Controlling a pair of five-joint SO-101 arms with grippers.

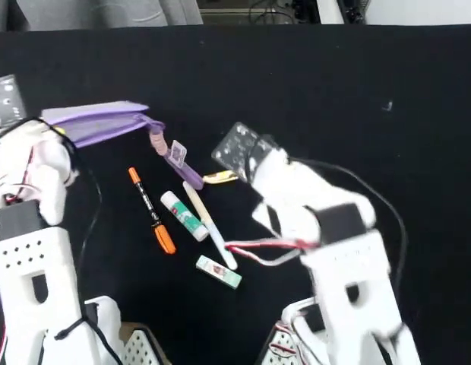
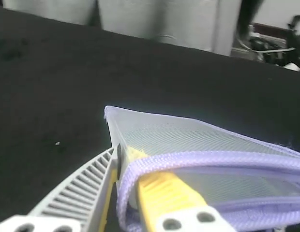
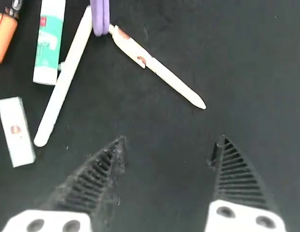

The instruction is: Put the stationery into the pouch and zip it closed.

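The purple mesh pouch (image 1: 99,122) lies at the table's left, and my left gripper (image 1: 55,131) is shut on its near end. In the left wrist view, the fingers (image 2: 164,193) clamp the pouch's (image 2: 198,140) purple zip edge. Loose on the cloth are an orange marker (image 1: 152,210), a glue stick (image 1: 184,215), a white pen (image 1: 210,225), an eraser (image 1: 218,271) and a cream pen (image 1: 220,177). My right gripper (image 1: 235,150) hovers open just right of the cream pen (image 3: 155,67), with nothing between its fingertips (image 3: 172,142).
A black cloth (image 1: 357,91) covers the table, with free room at the back and right. The glue stick (image 3: 48,41), white pen (image 3: 63,77) and eraser (image 3: 17,130) lie off to one side of the right gripper. The arm bases stand at the front edge.
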